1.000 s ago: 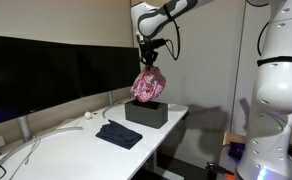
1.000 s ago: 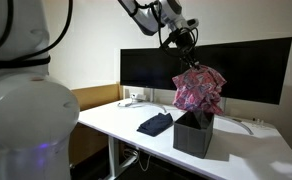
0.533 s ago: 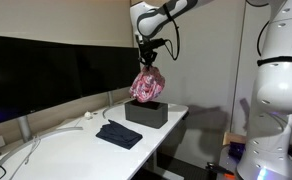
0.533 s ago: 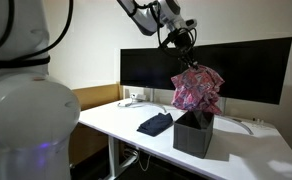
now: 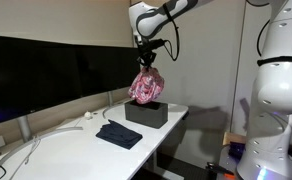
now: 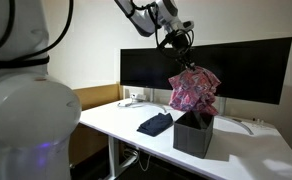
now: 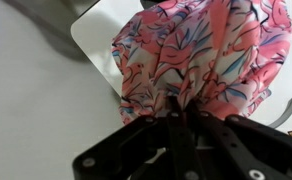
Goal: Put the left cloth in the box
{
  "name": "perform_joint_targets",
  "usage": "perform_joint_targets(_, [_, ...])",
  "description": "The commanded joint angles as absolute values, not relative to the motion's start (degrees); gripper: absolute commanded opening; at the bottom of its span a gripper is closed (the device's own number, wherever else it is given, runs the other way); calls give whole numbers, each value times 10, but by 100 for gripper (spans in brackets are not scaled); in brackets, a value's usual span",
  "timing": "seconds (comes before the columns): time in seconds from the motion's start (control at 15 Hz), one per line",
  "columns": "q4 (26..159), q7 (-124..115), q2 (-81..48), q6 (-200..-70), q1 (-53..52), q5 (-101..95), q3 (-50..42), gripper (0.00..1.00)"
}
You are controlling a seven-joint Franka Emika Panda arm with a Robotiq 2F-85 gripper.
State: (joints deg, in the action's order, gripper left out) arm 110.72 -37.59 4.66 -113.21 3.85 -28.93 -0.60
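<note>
The right cloth (image 5: 146, 86), pink, red and white patterned, hangs bunched in the air from my gripper (image 5: 149, 60), which is shut on its top. Its lower end dangles just over the dark box (image 5: 146, 113), a low rectangular box on the white table. In an exterior view the cloth (image 6: 192, 90) hangs over the box (image 6: 193, 133), with the gripper (image 6: 183, 58) above it. In the wrist view the cloth (image 7: 201, 55) fills the frame ahead of the black fingers (image 7: 178, 125), pinched between them; the box is hidden there.
A plain dark navy cloth (image 5: 119, 134) lies flat on the white table (image 5: 76, 150) beside the box, also seen as the navy cloth (image 6: 156, 124). Dark monitors (image 5: 46, 75) stand along the table's back. White cables (image 5: 31, 150) trail across the table. A white robot body (image 5: 281, 90) stands nearby.
The gripper and the hanging cloth have shifted slightly sideways over the box; the grip has not changed.
</note>
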Motion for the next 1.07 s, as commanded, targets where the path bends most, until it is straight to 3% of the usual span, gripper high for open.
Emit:
perform_joint_targets(0.0, [1135, -369, 75, -1151, 39, -300, -9, 2])
perform_joint_targets(1.0, [1153, -366, 83, -1155, 49, -296, -16, 2])
